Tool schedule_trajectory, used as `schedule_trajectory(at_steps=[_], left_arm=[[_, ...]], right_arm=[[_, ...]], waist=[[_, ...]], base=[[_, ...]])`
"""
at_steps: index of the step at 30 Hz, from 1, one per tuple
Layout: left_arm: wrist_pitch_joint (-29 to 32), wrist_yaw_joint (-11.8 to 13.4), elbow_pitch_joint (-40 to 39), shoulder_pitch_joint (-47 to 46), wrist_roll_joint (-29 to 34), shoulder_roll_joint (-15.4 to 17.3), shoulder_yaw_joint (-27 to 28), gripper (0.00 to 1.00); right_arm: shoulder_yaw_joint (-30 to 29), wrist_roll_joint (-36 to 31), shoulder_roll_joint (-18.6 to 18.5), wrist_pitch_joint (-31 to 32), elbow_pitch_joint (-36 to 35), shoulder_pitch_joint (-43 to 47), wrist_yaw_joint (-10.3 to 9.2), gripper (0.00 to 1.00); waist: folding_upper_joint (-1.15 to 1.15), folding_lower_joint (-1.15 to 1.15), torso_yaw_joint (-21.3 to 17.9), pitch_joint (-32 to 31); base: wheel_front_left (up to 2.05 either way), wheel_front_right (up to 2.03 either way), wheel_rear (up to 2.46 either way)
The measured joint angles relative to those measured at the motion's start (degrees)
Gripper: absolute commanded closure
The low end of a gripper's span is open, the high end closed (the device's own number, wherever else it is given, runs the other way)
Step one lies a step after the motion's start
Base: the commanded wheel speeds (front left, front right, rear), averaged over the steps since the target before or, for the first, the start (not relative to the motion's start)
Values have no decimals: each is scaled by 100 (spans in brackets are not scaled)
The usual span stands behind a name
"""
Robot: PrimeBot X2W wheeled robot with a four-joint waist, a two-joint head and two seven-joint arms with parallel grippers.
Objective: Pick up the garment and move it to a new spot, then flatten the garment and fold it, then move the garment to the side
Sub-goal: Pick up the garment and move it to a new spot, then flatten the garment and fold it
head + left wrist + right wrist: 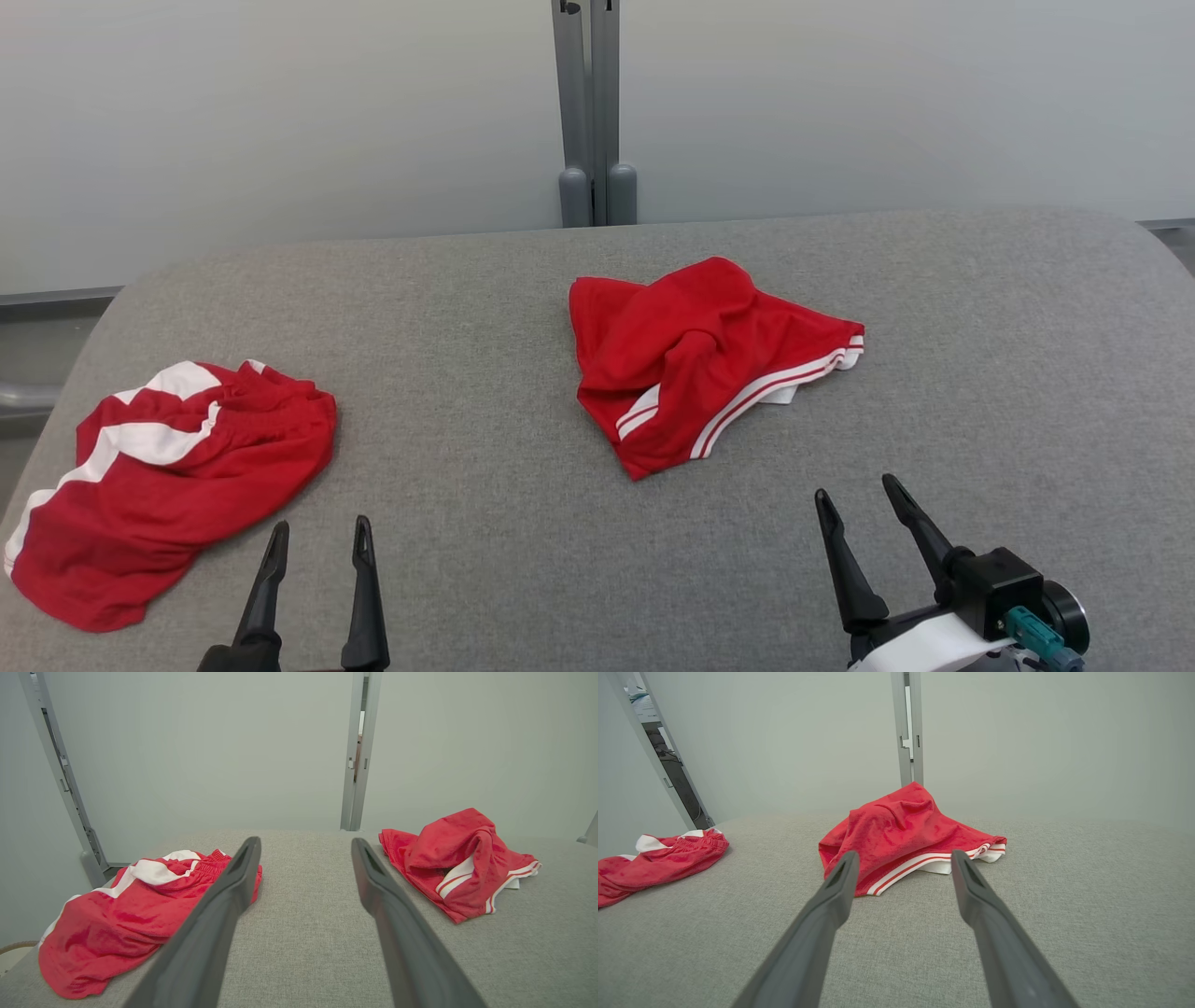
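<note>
One red garment centre, another garment left

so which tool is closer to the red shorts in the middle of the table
Right. The right tool sits in front of the middle shorts; the left tool is farther off, by the other shorts.

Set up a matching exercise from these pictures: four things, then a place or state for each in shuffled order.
1. centre garment
2. left garment
3. left tool
4. grey post

a. upright behind the table
b. open, holding nothing
c. bunched up, thin white stripes
d. by the table's left edge, broad white band

Pairs: 1-c, 2-d, 3-b, 4-a
</note>
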Motion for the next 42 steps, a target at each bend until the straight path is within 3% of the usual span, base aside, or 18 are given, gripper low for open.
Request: schedule_trajectory(at_steps=[34,37,42], left_arm=[[0,42,85,-6,11,-1,-152,0],[0,-35,85,-39,38,-1,-255,0],[0,-453,263,-339,45,-1,-583,0]], right_arm=[[62,2,0,0,13,1,0,0],[59,-1,1,0,13,2,0,0],[-73,-48,0,0,-2,-16,0,0]], waist=[[0,0,30,-32],[0,0,18,3],[0,0,-51,93]], base=[[0,0,0],[0,0,0],[0,0,0]])
